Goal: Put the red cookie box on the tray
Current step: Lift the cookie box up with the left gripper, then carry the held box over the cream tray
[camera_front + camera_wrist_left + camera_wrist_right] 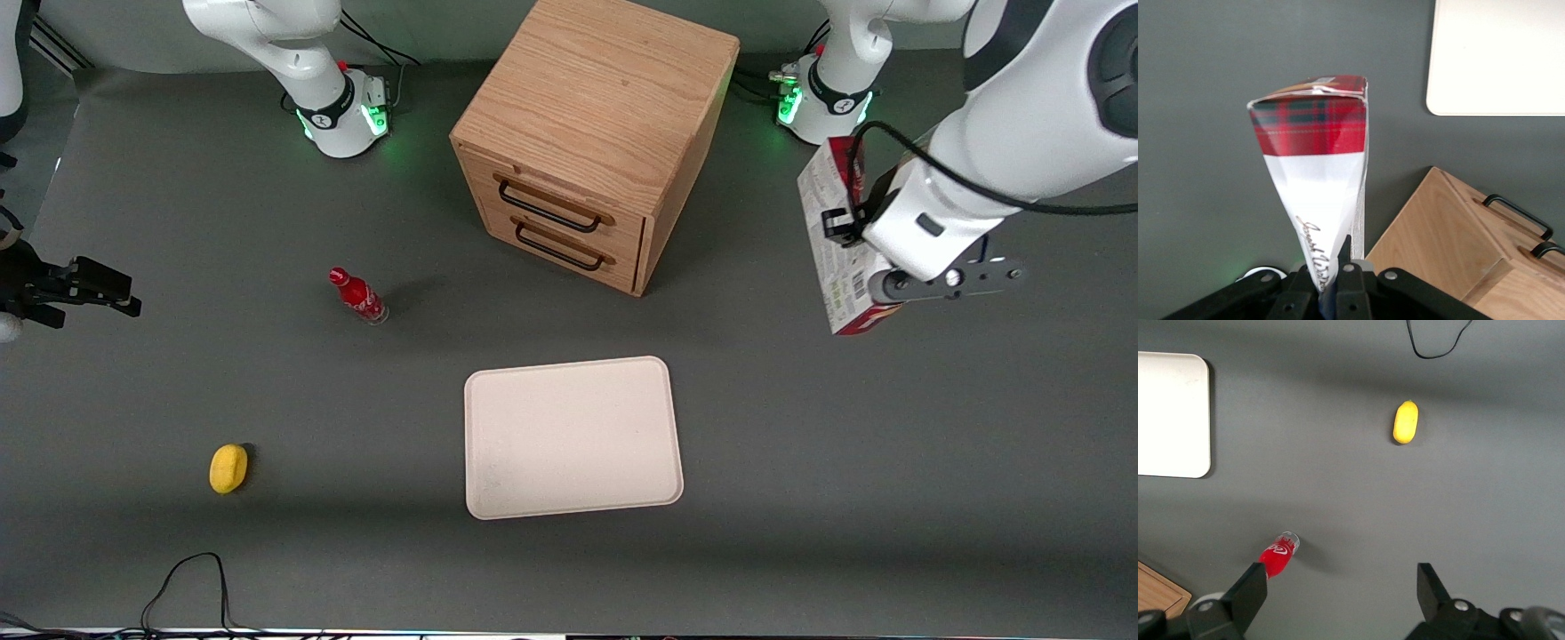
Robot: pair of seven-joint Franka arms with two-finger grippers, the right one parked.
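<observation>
Largest in the front view is the oak-coloured wooden drawer cabinet with two dark handles (pixel 596 142), standing at the upper middle of the frame. Below it, at lower centre, lies the flat cream rectangular tray with rounded corners (pixel 573 437), and nothing rests on it, so the placing is not yet done. What appears done is the pick-up: the long, thin red-and-white cookie box with a barcode (pixel 837 249) sits at the right edge of the frame, up in the grasp of the left arm's two-finger gripper (pixel 867 253) and seemingly off the grey table. What is left, by my reckoning, is carrying the box across to the tray, lowering it and letting go.

In the wrist view the gripper (pixel 1338 270) is closed on the white end of the cookie box (pixel 1315 160), whose red tartan end points away from the camera; the fingers pinch the carton's broad faces. The box and the tray are well apart.

Smaller things lie toward the parked arm's end: a small red bottle (pixel 357 296) at left of centre and a yellow oval lemon-like object (pixel 228 468) at lower left.
</observation>
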